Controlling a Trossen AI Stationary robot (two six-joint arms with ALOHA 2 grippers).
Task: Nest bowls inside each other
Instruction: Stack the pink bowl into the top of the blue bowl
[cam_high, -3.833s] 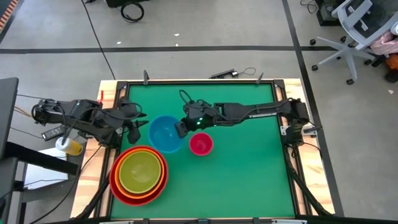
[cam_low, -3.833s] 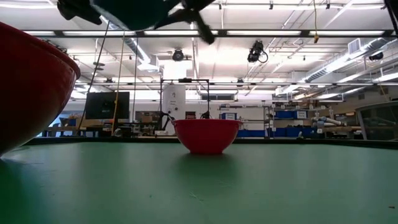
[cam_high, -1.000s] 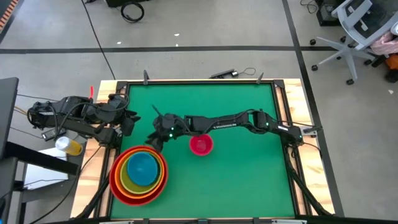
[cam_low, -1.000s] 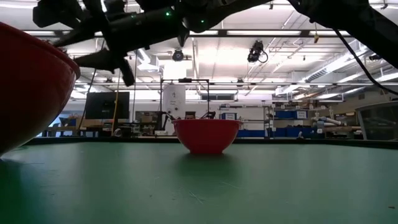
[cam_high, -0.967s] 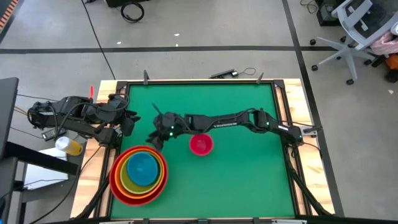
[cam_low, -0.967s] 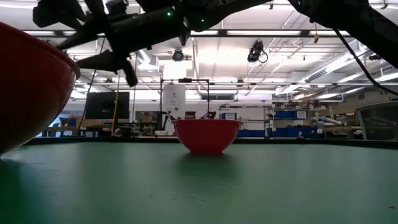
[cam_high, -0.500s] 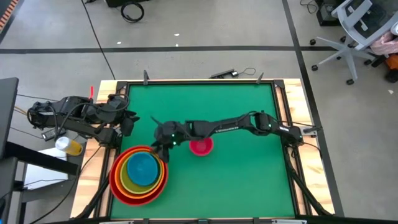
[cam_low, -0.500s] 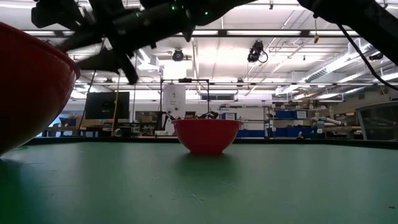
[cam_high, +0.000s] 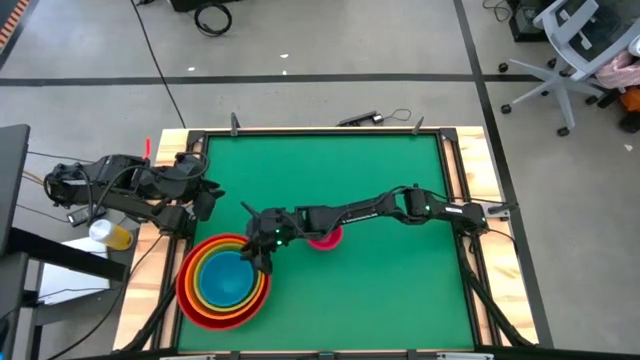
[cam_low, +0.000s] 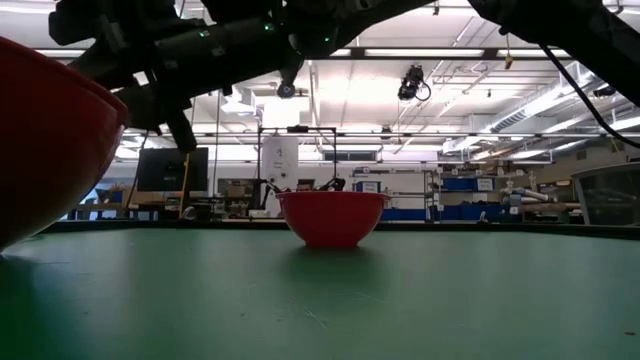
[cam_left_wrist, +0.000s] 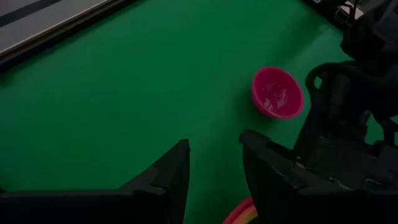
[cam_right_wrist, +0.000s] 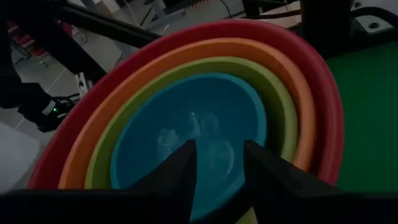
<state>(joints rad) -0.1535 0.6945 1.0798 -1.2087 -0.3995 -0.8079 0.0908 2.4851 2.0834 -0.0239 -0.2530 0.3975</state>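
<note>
No lettering, label or number can be read anywhere (distant room signs are too small).

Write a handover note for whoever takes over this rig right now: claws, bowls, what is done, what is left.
Right claw: over the stack's rim, fingers apart, holding nothing.
Left claw: parked at the table's left edge, empty, fingers apart.
Red bowl sits front-left, holding the orange bowl, yellow-green bowl and blue bowl.
Pink bowl stands alone on the green mat, right of the stack.
Done: four bowls nested.
Left: place the pink bowl inside the blue one.
</note>
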